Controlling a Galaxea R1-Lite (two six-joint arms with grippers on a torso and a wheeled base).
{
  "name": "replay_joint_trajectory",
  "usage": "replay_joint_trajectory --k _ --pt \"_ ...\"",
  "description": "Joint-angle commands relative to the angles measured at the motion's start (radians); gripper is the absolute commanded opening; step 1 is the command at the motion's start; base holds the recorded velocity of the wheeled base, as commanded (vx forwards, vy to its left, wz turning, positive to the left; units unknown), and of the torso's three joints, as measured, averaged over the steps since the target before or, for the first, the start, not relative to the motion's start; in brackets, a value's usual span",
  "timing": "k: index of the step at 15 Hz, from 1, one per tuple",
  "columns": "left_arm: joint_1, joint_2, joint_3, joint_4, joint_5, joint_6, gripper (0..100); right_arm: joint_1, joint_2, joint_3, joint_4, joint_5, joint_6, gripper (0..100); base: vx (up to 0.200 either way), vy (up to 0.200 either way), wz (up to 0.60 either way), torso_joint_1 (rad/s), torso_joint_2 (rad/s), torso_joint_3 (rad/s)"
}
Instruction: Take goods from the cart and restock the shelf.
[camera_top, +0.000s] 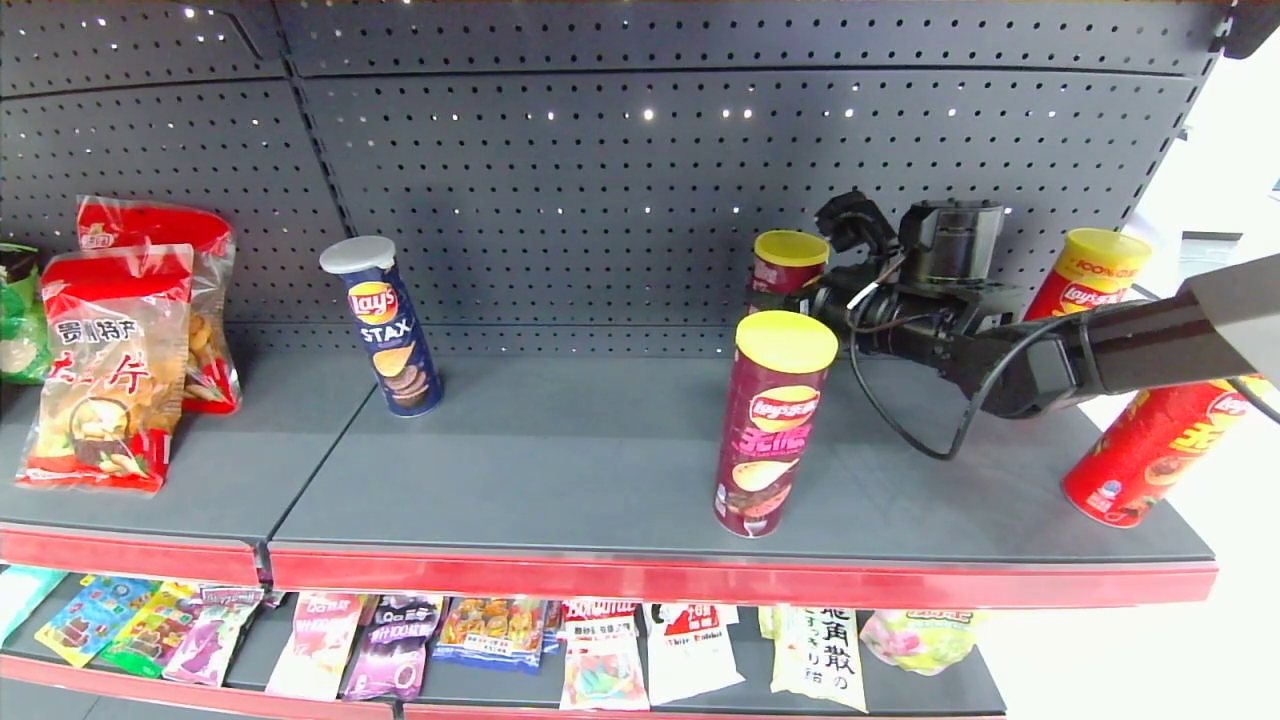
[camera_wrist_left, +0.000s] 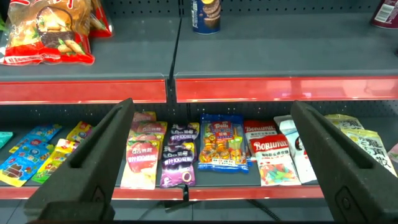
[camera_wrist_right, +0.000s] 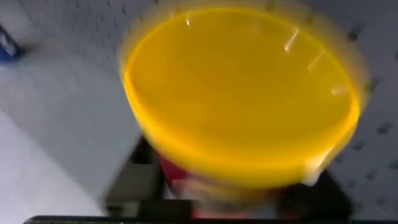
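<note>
right arm is reaching in from the right side over the upper shelf (camera_top: 560, 470), and the right gripper (camera_top: 795, 295) is at the back by the pegboard wall (camera_top: 600, 180), jaws opening around a maroon can (camera_top: 790, 262) with a yellow lid. in my right wrist view that yellow lid (camera_wrist_right: 242, 93) sits right up against the camera, blurred, dark finger shapes on either side below it. i can't tell whether the can's base is touching the shelf, as a front can (camera_top: 775, 425), same maroon with a yellow lid, stands upright just ahead of it and hides its lower half. over to the left a blue can (camera_top: 385, 325) stands near the back wall, and further left there are red snack bags (camera_top: 105, 365). at the right end a red can (camera_top: 1150, 450) leans tilted near the shelf edge, with another red can (camera_top: 1090, 275) behind the arm. left gripper (camera_wrist_left: 212, 111) hangs low facing the lower shelf, jaws spread wide, nothing between them, with rows of candy bags (camera_wrist_left: 217, 146) lying flat in front of it.
</note>
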Motion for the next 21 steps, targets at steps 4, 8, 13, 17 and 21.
replay_joint_trajectory --k 4,8,13,17,21 --pt "0.0 0.0 0.0 0.0 0.0 -0.001 100 -0.001 -0.004 -0.003 -0.006 0.0 -0.002 100 0.0 0.0 0.0 0.0 0.0 0.0" --pt "0.0 0.0 0.0 0.0 0.0 0.0 100 -0.008 -0.062 0.051 -0.006 0.0 0.001 100 0.0 0.0 0.0 0.0 0.0 0.0" --pt "0.0 0.0 0.0 0.0 0.0 0.0 100 -0.021 -0.183 0.167 -0.007 0.0 0.007 100 0.0 0.0 0.0 0.0 0.0 0.0" --pt "0.0 0.0 0.0 0.0 0.0 -0.001 100 -0.038 -0.268 0.279 -0.015 0.0 0.007 100 0.0 0.0 0.0 0.0 0.0 0.0" --pt "0.0 0.0 0.0 0.0 0.0 0.0 100 -0.049 -0.346 0.385 -0.015 -0.001 0.007 100 0.0 0.0 0.0 0.0 0.0 0.0"
